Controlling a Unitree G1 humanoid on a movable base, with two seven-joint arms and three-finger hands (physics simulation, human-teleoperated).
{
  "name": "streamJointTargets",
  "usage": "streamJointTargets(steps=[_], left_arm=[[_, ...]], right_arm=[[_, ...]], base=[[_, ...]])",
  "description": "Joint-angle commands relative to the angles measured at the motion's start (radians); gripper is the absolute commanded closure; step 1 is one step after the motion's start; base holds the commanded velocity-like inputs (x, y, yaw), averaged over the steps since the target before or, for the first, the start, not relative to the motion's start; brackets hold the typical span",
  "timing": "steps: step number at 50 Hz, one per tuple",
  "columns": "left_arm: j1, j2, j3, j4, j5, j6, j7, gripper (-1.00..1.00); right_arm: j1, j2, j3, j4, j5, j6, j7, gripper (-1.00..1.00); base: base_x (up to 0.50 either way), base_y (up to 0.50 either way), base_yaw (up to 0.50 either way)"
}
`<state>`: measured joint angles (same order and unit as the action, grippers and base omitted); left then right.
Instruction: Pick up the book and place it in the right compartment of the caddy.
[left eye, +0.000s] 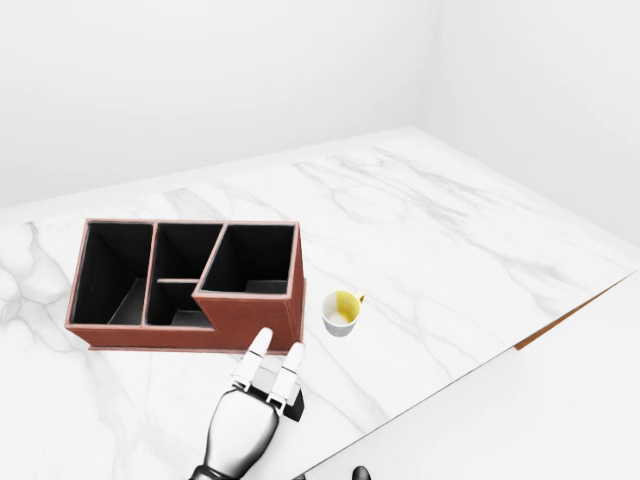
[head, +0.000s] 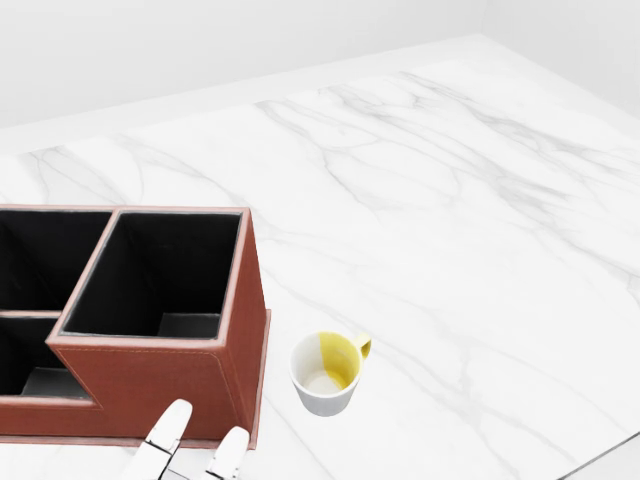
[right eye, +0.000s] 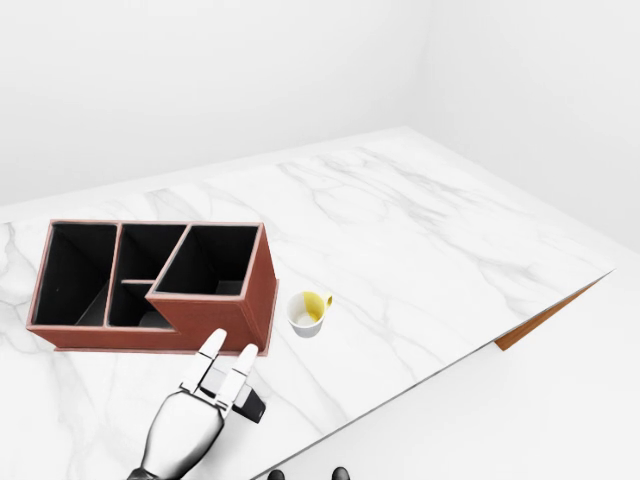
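A white marble table (left eye: 450, 240) with grey veins stood in a bare white room. The brown caddy (left eye: 250, 320) stood on it, a yellow-and-white mug (left eye: 342, 312) just right of it. Below the caddy, one hand (right eye: 205, 400) lay with fingers straight and close together over a dark object, perhaps the book (right eye: 251, 407). Which hand, I could not tell.

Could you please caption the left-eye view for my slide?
Open hand hovers below the brown caddy; yellow-lined mug at its right.

Bright, even render — faint shadows
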<state>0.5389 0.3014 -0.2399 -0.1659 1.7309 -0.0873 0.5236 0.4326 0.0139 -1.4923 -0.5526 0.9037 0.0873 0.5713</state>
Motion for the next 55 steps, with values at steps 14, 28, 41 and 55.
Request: streamJointTargets(steps=[14, 28, 41, 55], left_arm=[[-0.071, 0.029, -0.108, 0.066, -0.046, 0.0, 0.0, -1.0], [-0.144, 0.011, -0.136, 0.226, -0.028, 0.0, 0.0, -1.0], [-0.177, 0.003, -0.142, 0.316, -0.022, 0.0, 0.0, 0.56], [-0.194, 0.008, -0.15, 0.372, -0.002, 0.0, 0.0, 1.0]], right_arm=[[-0.007, -0.009, -0.003, -0.02, -0.004, 0.0, 0.015, -1.0], [-0.009, -0.011, 0.001, -0.018, -0.007, 0.0, 0.014, -1.0], [-0.01, -0.008, 0.005, -0.016, -0.012, 0.0, 0.017, -1.0], [-0.008, -0.008, 0.001, -0.02, -0.008, 0.0, 0.014, -1.0]], base=[[0.0, 0.0, 0.0], [0.0, 0.0, 0.0], [0.0, 0.0, 0.0], [0.0, 0.0, 0.0]])
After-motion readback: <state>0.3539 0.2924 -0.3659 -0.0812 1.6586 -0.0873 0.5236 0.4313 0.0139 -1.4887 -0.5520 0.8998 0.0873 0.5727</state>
